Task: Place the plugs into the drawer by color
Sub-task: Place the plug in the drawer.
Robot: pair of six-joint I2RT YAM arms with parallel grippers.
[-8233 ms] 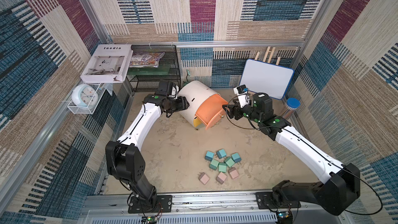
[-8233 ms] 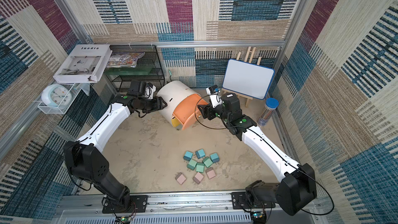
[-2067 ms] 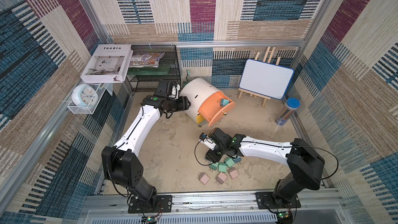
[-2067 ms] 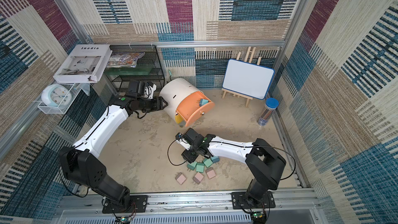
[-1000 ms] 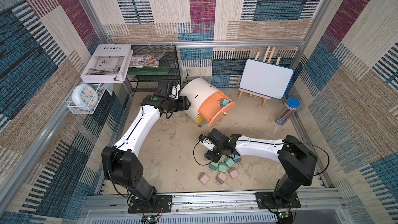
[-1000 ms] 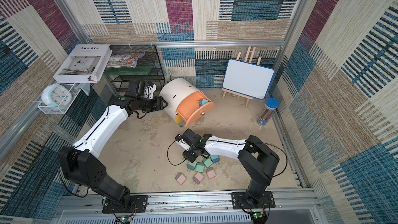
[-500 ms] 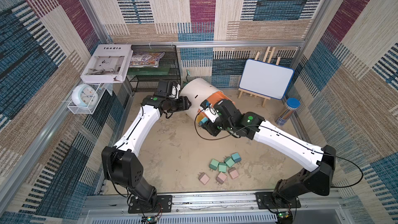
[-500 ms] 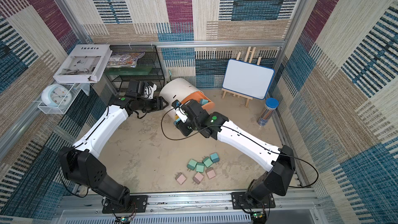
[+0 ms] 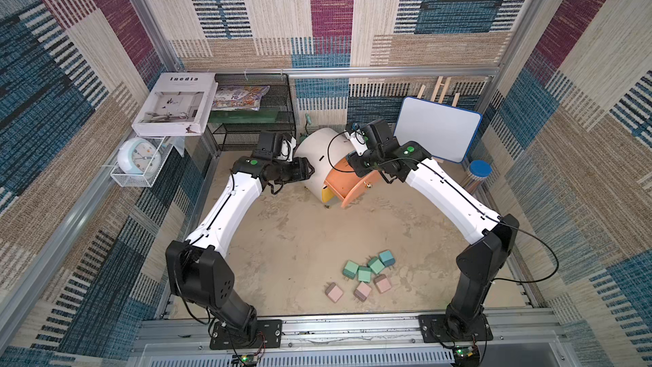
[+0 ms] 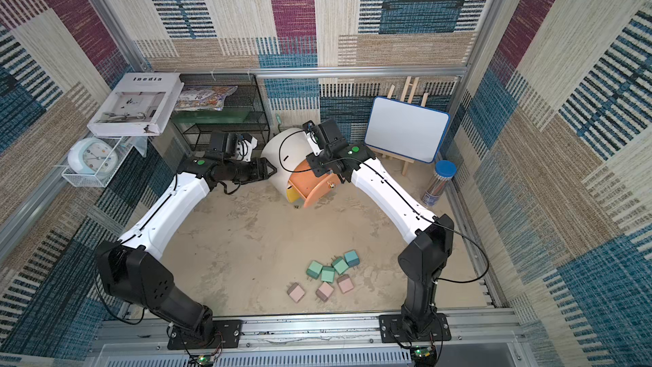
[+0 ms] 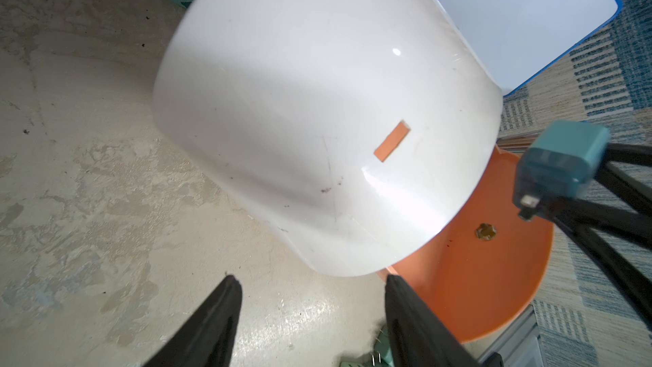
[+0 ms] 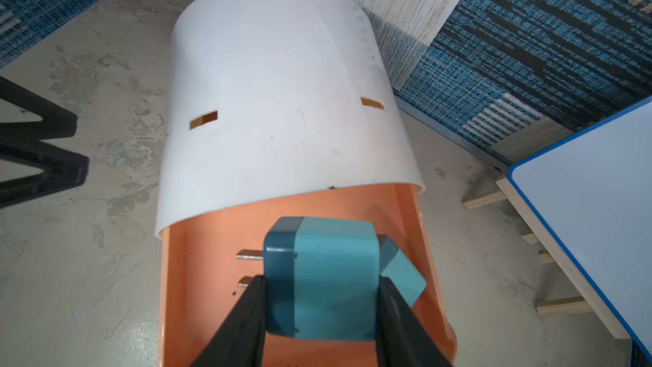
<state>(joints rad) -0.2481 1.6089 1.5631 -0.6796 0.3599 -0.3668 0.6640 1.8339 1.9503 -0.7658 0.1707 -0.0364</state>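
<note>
Left jaws: standing apart, gripping nothing, tips just beside the cabinet's white shell.
Drawer cabinet (image 9: pixel 314 160): sitting at the back of the surface (image 9: pixel 282 234).
Peach drawer (image 9: pixel 347 187): standing pulled out, one blue plug (image 12: pixel 402 273) lying inside.
Right jaws: clamping a second blue plug (image 12: pixel 328 277), hovering over the open peach drawer.
Loose plugs (image 9: pixel 364 273): seven lying clustered near the front, three green, three pink, one blue.
</note>
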